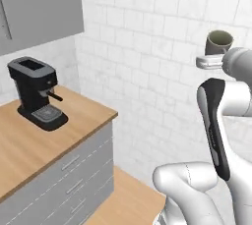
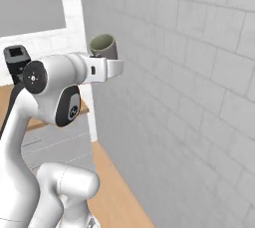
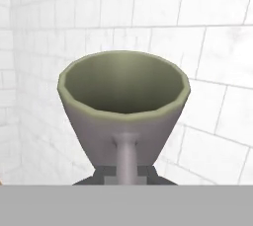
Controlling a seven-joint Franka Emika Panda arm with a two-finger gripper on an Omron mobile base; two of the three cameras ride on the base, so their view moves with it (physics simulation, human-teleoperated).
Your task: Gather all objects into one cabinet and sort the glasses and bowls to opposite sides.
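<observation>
A grey-green mug (image 1: 219,42) with a side handle is held high in the air close to the white tiled wall, mouth upward. My gripper (image 1: 212,60) is shut on it from below. In the right base view the mug (image 2: 103,47) sits on top of the hand, with the gripper (image 2: 110,60) under it. The hand view looks straight at the mug (image 3: 123,106); its handle runs down between my dark fingertips (image 3: 106,174). The cabinet (image 1: 39,8) with its flat grey door closed hangs at upper left, far from the mug.
A black coffee machine (image 1: 34,91) stands on the wooden counter (image 1: 29,145) under the cabinet, with grey drawer fronts (image 1: 69,175) below. The tiled wall (image 1: 147,71) runs close past the hand. Wooden floor (image 1: 128,199) lies beside the counter.
</observation>
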